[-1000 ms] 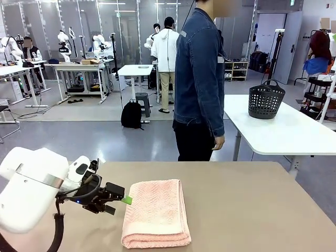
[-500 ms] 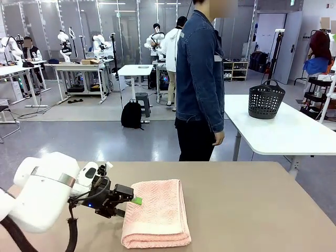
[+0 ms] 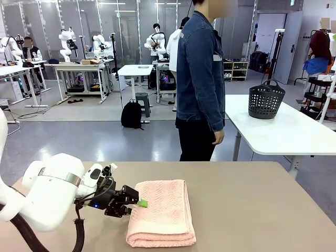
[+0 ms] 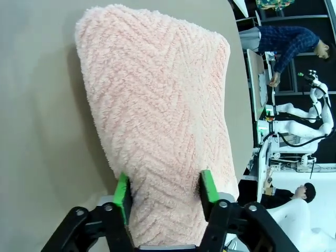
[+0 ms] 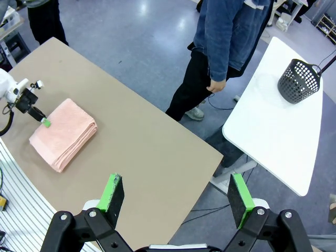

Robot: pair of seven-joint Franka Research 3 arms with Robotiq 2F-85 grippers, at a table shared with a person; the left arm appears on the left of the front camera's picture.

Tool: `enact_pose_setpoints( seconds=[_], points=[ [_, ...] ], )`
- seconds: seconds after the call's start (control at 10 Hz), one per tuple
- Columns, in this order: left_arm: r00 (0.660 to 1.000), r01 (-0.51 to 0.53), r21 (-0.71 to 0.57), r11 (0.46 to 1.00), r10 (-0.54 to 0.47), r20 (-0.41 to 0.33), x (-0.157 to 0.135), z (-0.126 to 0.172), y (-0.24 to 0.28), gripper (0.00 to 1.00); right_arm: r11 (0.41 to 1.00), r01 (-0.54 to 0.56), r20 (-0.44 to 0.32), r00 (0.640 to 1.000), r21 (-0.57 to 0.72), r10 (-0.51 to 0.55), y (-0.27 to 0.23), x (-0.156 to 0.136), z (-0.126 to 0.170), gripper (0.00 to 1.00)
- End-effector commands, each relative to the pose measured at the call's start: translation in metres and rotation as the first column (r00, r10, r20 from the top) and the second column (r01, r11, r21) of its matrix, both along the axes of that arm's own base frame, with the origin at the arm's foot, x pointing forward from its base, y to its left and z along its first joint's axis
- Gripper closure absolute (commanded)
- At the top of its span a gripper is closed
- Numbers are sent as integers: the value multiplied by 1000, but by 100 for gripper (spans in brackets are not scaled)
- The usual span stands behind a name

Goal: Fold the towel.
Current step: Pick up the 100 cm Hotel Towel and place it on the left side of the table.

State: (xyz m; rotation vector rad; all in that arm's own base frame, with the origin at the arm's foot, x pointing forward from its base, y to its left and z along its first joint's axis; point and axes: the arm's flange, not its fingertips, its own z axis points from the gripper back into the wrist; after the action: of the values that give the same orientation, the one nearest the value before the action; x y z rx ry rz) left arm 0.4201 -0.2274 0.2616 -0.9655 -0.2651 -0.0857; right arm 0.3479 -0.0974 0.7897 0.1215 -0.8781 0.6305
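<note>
1. Towel [image 3: 161,212]: folded into a thick pink stack, lying low and centre-left on the table [image 3: 252,205] in the front view.
2. Left gripper [image 3: 137,202]: at the towel's left edge, lower left of the front view; in the left wrist view its green pads [image 4: 122,193] stand spread, one at each side of the towel's near end.
3. Right gripper [image 5: 176,195]: high above the table, jaws wide apart, holding nothing.
4. Person [image 3: 202,79]: standing beyond the table's far edge, upper centre.
</note>
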Motion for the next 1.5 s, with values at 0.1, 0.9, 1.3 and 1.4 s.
enact_pose_setpoints(
  seconds=[0.1,0.9,1.3,1.4],
  points=[
    [999,22,-20,1000,-21,32,5,-4,-8,86,1000,1,-7,1000,-8,-1,1,-1,-1,0],
    [1000,23,-5,1000,-23,17,4,-1,-8,100,1000,1,-7,1000,-8,-1,1,-1,-1,0],
    [1000,23,-5,1000,-23,17,4,-1,-8,100,1000,1,-7,1000,-8,-1,1,-1,-1,0],
    [999,24,-3,1000,-24,22,4,-1,-7,87,1000,1,-7,1000,-8,-1,1,-1,-1,0]
  ],
)
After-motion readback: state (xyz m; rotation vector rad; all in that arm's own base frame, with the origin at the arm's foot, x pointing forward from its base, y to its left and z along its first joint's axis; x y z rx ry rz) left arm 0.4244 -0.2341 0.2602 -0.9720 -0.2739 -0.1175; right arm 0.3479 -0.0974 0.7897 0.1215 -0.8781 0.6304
